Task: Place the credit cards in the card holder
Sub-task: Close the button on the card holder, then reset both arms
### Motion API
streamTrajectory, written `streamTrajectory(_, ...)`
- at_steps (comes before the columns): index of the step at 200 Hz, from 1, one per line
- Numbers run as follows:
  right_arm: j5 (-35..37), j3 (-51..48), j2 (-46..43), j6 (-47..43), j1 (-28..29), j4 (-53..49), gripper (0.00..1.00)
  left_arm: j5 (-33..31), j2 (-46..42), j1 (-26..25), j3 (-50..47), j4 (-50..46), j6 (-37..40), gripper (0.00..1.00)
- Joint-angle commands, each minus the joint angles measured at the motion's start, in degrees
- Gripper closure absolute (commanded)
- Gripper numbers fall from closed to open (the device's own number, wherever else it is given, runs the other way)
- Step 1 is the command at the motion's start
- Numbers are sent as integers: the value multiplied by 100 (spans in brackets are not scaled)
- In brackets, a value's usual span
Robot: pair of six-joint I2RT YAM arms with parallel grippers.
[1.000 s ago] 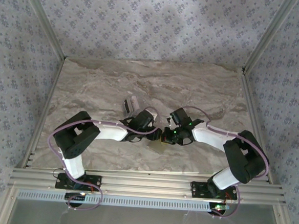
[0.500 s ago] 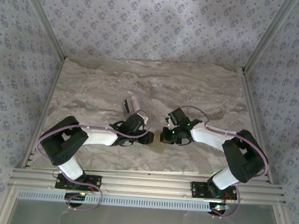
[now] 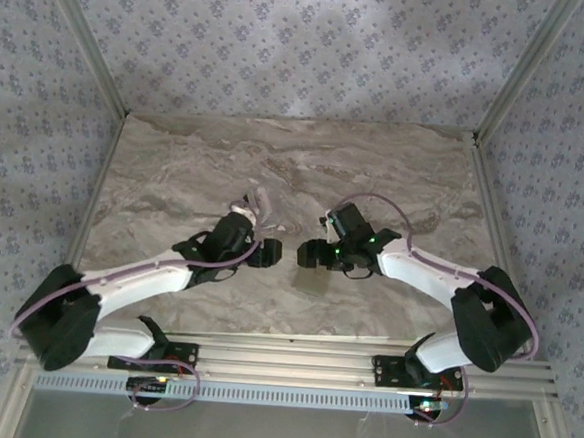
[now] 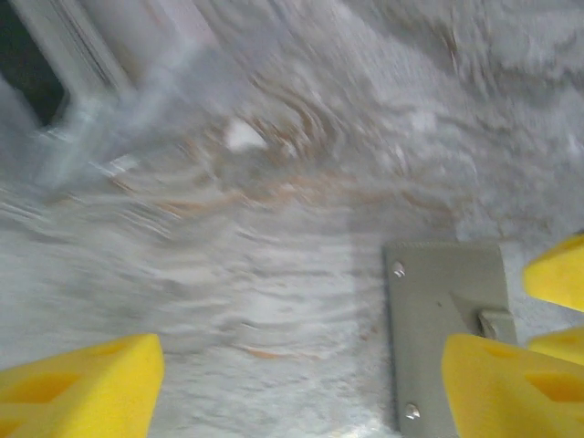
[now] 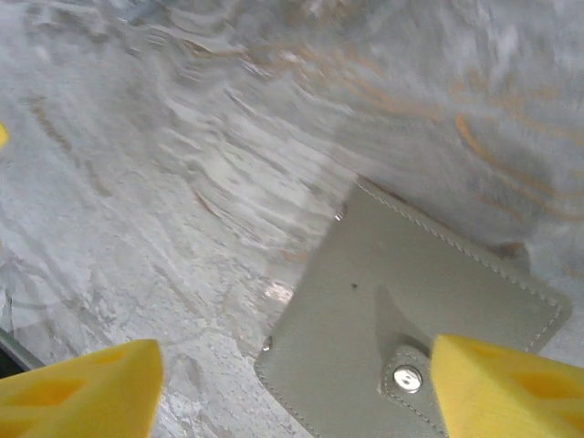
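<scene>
Your left pincer (image 4: 297, 383) and right pincer (image 5: 292, 385) are both spread apart, empty. The card holder (image 5: 411, 310) lies flat on the counter (image 5: 137, 182) between the right one's pads. It looks thin, light and bendy, so you'd probably want to nip an edge.

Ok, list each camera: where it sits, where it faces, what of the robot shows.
Top external: above and behind the bases, looking down on the table; left arm and right arm show, jaws facing each other mid-table.
Left wrist: on the left arm, facing down at the holder; left pads in the bottom corners, wide apart.
Right wrist: on the right arm, facing down at the holder; right pads in the bottom corners, wide apart.
Shared: both wrist views show the holder flat on the table.
</scene>
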Motion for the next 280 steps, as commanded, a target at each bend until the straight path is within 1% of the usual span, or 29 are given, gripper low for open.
streamTrajectory(1, 199, 300, -405, -278, -21, -318, 10, -1081, -727, 134, -31, -909, -22, 13)
streamTrajectory(10, 341, 357, -554, -327, -50, -457, 1, -1566, -1029, 153, -1, -1192, -22, 12)
streamTrajectory(12, 381, 361, -595, -337, -60, -483, 0, -1668, -1099, 158, 3, -1247, -22, 10)
streamTrajectory(17, 494, 363, -680, -342, -92, -537, 0, -1936, -1244, 172, 12, -1408, 4, 8)
streamTrajectory(24, 645, 356, -817, -354, -137, -568, 0, -2248, -1427, 193, -4, -1506, 89, 1)
streamTrajectory(37, 1062, 307, -1052, -340, -221, -590, 0, -2772, -1672, 261, -5, -1680, 190, 0)
streamTrajectory(51, 1833, 274, -1232, -208, -246, -676, 0, -3205, -1777, 403, 28, -1806, 277, 0)
streamTrajectory(71, 2576, 239, -1352, -151, -271, -864, 0, -3337, -1679, 623, 90, -1790, 624, 1)
streamTrajectory(83, 3085, 242, -1411, -177, -317, -957, 0, -3389, -1563, 659, 33, -1479, 1036, 0)
streamTrajectory(101, 3867, 189, -1575, -197, -401, -958, 0, -3862, -1283, 776, 28, -1194, 1231, 0)
streamTrajectory(116, 4430, 36, -1752, -332, -504, -728, 0, -4076, -1000, 961, -91, -545, 1733, 0)
streamTrajectory(127, 4954, -104, -1906, -361, -617, -637, 0, -4041, -788, 1209, -115, -214, 2020, 0)
streamTrajectory(136, 5194, -259, -2046, -413, -741, -581, 0, -3973, -650, 1486, -103, -88, 2086, 0)
streamTrajectory(148, 5414, -536, -2295, -545, -902, -377, 0, -3545, -547, 1941, -141, 57, 2176, 1)
streamTrajectory(157, 5469, -774, -2500, -611, -1040, -180, 0, -3157, -519, 2268, -306, 422, 2321, 1)
streamTrajectory(165, 5409, -982, -2673, -693, -1177, 9, 0, -2923, -480, 2496, -484, 990, 2481, 0)
streamTrajectory(173, 5328, -1173, -2829, -793, -1327, 212, 0, -2852, -432, 2701, -425, 993, 2467, 0)
streamTrajectory(178, 5238, -1266, -2918, -872, -1422, 295, 0, -2688, -382, 2793, -440, 1154, 2578, 0)
streamTrajectory(187, 5113, -1527, -3062, -1489, -1549, 798, 0, -2672, -293, 2856, -478, 1491, 2906, 0)
streamTrajectory(197, 5156, -1775, -3220, -1774, -1612, 1084, 0, -2820, -245, 2877, -501, 1707, 3230, 0)
streamTrajectory(209, 5151, -2151, -3399, -2155, -1770, 1586, 0, -2767, -224, 3019, -539, 1888, 3357, 0)
streamTrajectory(225, 4748, -2708, -3645, -2633, -2060, 2325, 0, -2193, 29, 3404, -656, 2350, 3315, 0)
streamTrajectory(238, 4186, -3114, -3860, -2842, -2301, 2932, 0, -2038, 487, 3661, -538, 2418, 3191, 1)
streamTrajectory(249, 3951, -3397, -3963, -3087, -2430, 3388, 0, -2071, 759, 3736, -505, 2535, 3133, 2)
streamTrajectory(266, 3974, -3623, -3870, -3150, -2603, 3717, 0, -1869, 972, 3756, -667, 3166, 3232, 3)
streamTrajectory(280, 3933, -3696, -3660, -2941, -2854, 3971, 0, -2108, 1142, 3772, -716, 3442, 3246, 3)
